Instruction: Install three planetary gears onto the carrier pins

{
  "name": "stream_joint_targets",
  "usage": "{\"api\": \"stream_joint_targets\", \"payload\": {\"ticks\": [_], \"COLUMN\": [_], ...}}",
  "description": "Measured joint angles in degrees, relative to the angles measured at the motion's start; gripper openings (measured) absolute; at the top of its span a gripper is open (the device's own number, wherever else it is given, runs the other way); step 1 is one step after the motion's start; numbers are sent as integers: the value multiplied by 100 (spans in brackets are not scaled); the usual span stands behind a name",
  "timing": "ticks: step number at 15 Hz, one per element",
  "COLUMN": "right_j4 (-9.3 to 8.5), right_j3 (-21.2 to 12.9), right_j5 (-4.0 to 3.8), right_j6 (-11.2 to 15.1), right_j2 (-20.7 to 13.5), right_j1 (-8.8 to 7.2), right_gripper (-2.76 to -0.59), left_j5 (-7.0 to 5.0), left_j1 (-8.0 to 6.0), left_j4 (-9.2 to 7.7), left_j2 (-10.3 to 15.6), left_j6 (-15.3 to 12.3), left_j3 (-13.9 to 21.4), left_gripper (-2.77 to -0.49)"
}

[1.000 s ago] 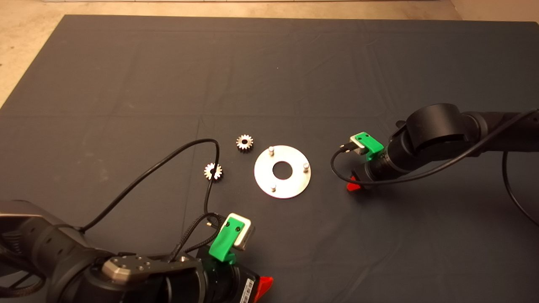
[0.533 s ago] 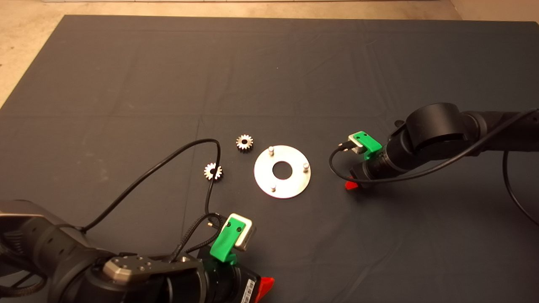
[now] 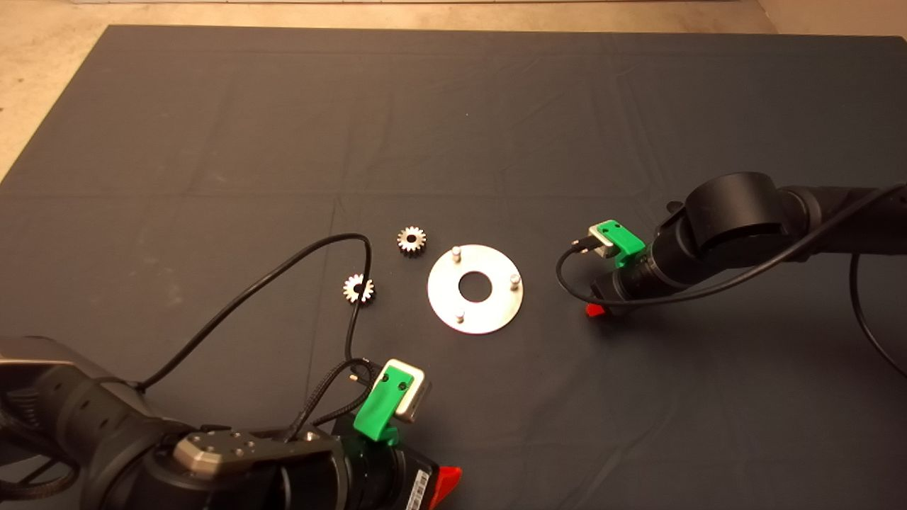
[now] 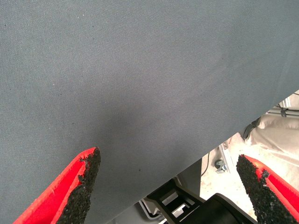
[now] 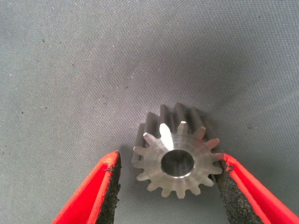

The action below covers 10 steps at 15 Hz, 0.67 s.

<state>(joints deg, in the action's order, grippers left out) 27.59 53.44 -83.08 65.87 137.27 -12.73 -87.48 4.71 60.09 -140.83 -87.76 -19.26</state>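
right wrist view shows right gripper [image 5: 168, 186] spread around a gear [image 5: 176, 151], seemingly to grasp it; left gripper [image 4: 168, 186] waits spread.

Left gripper [image 4: 168, 186] hanging over the dark mat [image 4: 140, 84], its two red fingers [image 4: 70, 196] with worn black pads [image 4: 254, 186] set wide apart, nothing between them. Plain grey weave filling most of the view, no object lying on it. Past the mat's edge, a strip of pale floor [image 4: 275, 135], a small caster wheel [image 4: 219, 164] and part of a black frame [image 4: 173, 203].
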Motion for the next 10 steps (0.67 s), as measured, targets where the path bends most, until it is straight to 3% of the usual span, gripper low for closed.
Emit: {"api": "stream_joint_targets", "payload": {"ticks": [5,10], "right_j4": [2,1], "right_j3": [0,0], "right_j5": [-29,-27], "right_j6": [0,0], "right_j2": [-16,-16], "right_j1": [-2,-2], "right_gripper": [-220,-229], "left_j5": [0,0], "left_j1": [0,0], "left_j4": [0,0], "left_j2": [0,-2], "left_j6": [0,0], "left_j3": [0,0], "left_gripper": [-120,-120]}}
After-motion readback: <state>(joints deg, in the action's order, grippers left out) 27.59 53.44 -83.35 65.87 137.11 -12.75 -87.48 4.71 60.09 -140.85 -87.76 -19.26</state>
